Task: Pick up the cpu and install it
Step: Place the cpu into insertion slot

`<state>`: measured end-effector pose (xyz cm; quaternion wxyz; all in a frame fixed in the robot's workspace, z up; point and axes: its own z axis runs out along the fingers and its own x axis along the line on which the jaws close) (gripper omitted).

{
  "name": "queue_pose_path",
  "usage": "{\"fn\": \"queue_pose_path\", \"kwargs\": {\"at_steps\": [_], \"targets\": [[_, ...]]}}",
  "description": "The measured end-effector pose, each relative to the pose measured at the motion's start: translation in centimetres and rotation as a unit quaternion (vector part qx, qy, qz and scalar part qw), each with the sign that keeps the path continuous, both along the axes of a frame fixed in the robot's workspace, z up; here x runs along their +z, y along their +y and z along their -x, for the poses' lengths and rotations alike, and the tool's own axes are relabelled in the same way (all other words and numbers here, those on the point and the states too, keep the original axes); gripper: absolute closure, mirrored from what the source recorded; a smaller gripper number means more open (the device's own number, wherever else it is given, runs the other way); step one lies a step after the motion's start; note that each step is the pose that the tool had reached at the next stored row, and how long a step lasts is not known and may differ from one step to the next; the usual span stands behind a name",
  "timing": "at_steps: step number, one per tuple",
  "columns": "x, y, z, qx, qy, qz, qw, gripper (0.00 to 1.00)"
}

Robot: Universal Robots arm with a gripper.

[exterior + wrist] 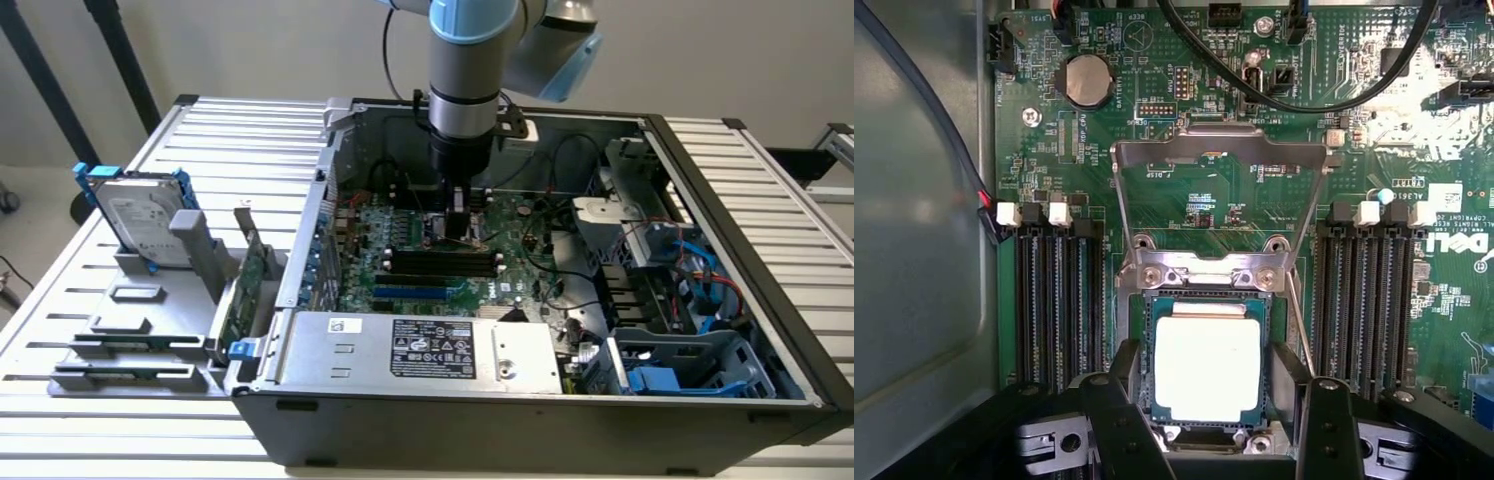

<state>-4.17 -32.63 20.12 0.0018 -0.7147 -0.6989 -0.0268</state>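
— While we look down from the wrist, what do we make of the gripper (1207,385)?

— We see its two black fingers (1126,385) spread wide, one on each side of the cpu (1208,360). The cpu lies flat in its socket (1203,297). We cannot tell whether the fingers touch its edges.

— What else do we get from that close view?

— We get the metal clamp frame (1219,145) swung open off the socket and lying back over the green circuit board (1184,200). Rows of memory slots (1059,300) flank the socket, and a coin battery (1087,80) sits further off.

— And what do we get from the exterior view?

— There we see the arm (465,70) reaching straight down into the open computer case (534,430). That case holds the circuit board, a grey power box (427,350) at its near side and a blue drive cage (681,375) towards the exterior view's right. Beside the case, on the exterior view's left, a grey rack (134,340) on the slatted table (747,160) holds a hard drive (140,215) standing on edge.
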Motion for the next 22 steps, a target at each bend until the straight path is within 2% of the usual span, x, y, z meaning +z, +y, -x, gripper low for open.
{"fn": "queue_pose_path", "kwargs": {"at_steps": [6,12,22], "targets": [[0.00,0.11,0.05,0.000,0.0001,-0.0008,1.0000,0.38],[-0.01,0.19,0.06,0.000,0.0001,-0.0042,1.0000,0.38],[-0.04,0.21,0.06,0.000,0.0001,-0.0071,1.0000,0.38]]}}
